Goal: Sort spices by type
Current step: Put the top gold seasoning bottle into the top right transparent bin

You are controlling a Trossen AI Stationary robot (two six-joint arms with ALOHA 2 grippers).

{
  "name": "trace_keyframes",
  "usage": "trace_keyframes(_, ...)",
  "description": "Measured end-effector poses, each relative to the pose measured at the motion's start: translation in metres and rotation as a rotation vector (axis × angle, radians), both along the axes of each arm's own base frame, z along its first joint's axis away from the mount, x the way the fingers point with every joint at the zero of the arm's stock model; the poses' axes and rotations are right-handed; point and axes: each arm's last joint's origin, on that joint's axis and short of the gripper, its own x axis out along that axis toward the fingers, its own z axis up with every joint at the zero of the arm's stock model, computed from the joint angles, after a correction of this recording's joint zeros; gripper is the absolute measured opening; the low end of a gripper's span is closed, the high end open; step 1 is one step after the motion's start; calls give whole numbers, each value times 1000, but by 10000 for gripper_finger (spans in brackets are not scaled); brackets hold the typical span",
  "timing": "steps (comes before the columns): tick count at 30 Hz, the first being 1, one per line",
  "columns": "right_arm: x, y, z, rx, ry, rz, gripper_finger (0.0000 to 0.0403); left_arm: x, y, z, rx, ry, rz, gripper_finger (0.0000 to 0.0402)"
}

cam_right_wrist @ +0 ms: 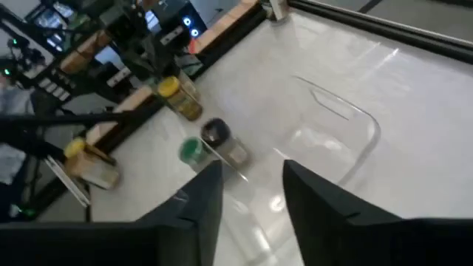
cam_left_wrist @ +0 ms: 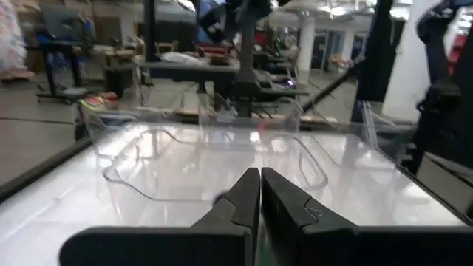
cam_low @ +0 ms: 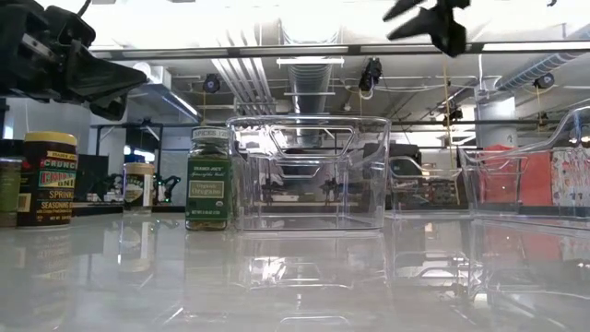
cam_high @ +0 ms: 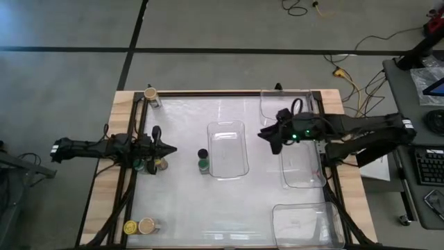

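Spice jars scattered on table (cam_high: 180, 201): green-lid jar (cam_high: 203, 164) and black-lid jar (cam_high: 202, 153) parked just left of middle tray (cam_high: 228, 148). Left gripper (cam_high: 171, 148) pressed together, empty, at left edge. Right gripper (cam_high: 268, 137) spread, nothing pinched, raised beside tray.

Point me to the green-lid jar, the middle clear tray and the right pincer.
green-lid jar (cam_high: 203, 165), high view, on its lid.
middle clear tray (cam_high: 210, 150), high view, on its left rim.
right pincer (cam_high: 270, 139), high view, between its fingertips.
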Motion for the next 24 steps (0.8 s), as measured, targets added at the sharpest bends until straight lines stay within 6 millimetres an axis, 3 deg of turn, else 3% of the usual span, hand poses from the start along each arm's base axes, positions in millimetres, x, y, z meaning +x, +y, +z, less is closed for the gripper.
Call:
trace_keyframes(3,18,5,15,20,-19,-5,164,0,0,4,-54,-44,-4,0)
trace_keyframes(7,37,11,33,15,-17,-36,186,-1,0,15,-336,-165,-27,0)
trace_keyframes(12,59,21,45,14,28,-23,198,-4,8,22,-597,-322,194,0)
trace_keyframes(15,68,31,51,8,73,6,198,-6,9,29,-569,-359,209,0)
trace_keyframes(18,77,40,50,-8,127,34,196,-9,10,50,-479,-346,209,0)
trace_keyframes(20,82,42,48,-24,150,48,198,-11,14,67,-464,-308,323,0)
trace_keyframes(24,86,41,45,-78,187,74,212,-17,25,97,-422,-74,641,0)
